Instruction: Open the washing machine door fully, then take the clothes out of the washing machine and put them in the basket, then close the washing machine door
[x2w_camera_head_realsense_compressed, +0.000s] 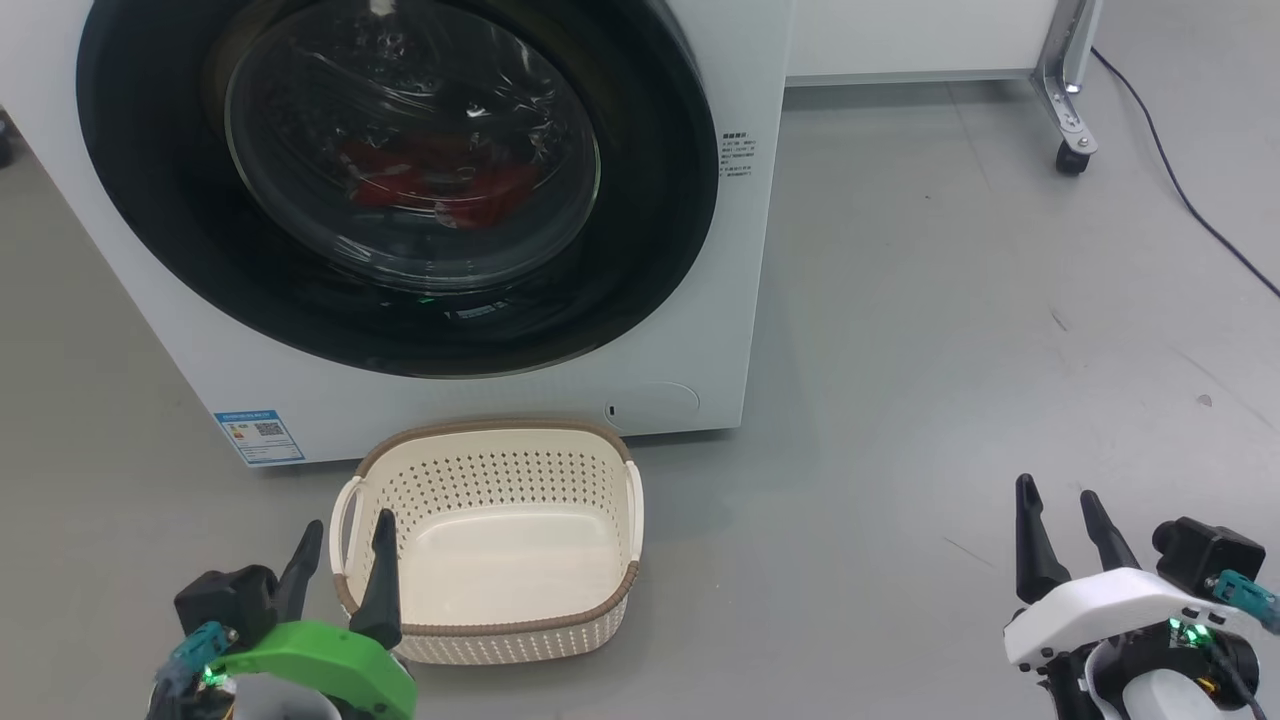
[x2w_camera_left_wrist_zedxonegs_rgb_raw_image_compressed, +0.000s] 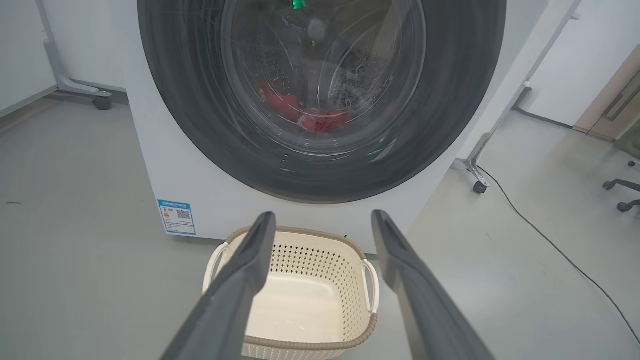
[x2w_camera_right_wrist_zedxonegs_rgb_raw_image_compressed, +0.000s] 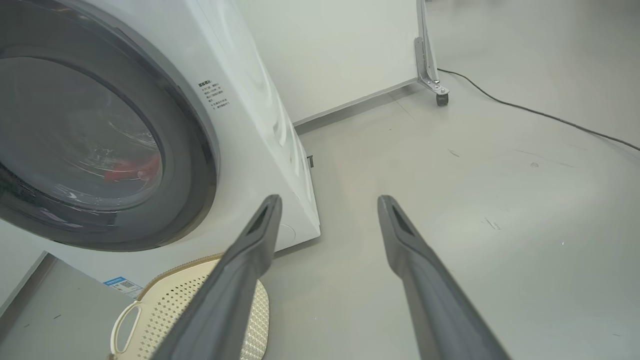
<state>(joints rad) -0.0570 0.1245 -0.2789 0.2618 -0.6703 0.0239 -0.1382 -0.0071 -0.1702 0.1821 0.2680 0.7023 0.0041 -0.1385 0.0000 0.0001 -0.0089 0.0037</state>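
Note:
The white washing machine (x2w_camera_head_realsense_compressed: 690, 330) stands ahead with its round black-rimmed door (x2w_camera_head_realsense_compressed: 640, 230) shut against the front. Red clothes (x2w_camera_head_realsense_compressed: 440, 185) lie in the drum behind the glass, also seen as clothes (x2w_camera_left_wrist_zedxonegs_rgb_raw_image_compressed: 310, 112) in the left wrist view. The cream basket (x2w_camera_head_realsense_compressed: 495, 440) sits empty on the floor just below the door. My left gripper (x2w_camera_head_realsense_compressed: 348, 535) is open at the basket's near left corner, holding nothing. My right gripper (x2w_camera_head_realsense_compressed: 1060, 500) is open over bare floor far to the right, holding nothing. In the wrist views the left gripper (x2w_camera_left_wrist_zedxonegs_rgb_raw_image_compressed: 322, 217) and right gripper (x2w_camera_right_wrist_zedxonegs_rgb_raw_image_compressed: 330, 202) both show spread fingers.
A metal frame leg on a caster (x2w_camera_head_realsense_compressed: 1072, 150) stands at the back right, with a dark cable (x2w_camera_head_realsense_compressed: 1190, 200) trailing across the grey floor. A white panel (x2w_camera_head_realsense_compressed: 920, 40) sits behind the machine. An office chair base (x2w_camera_left_wrist_zedxonegs_rgb_raw_image_compressed: 622, 192) shows at the far right.

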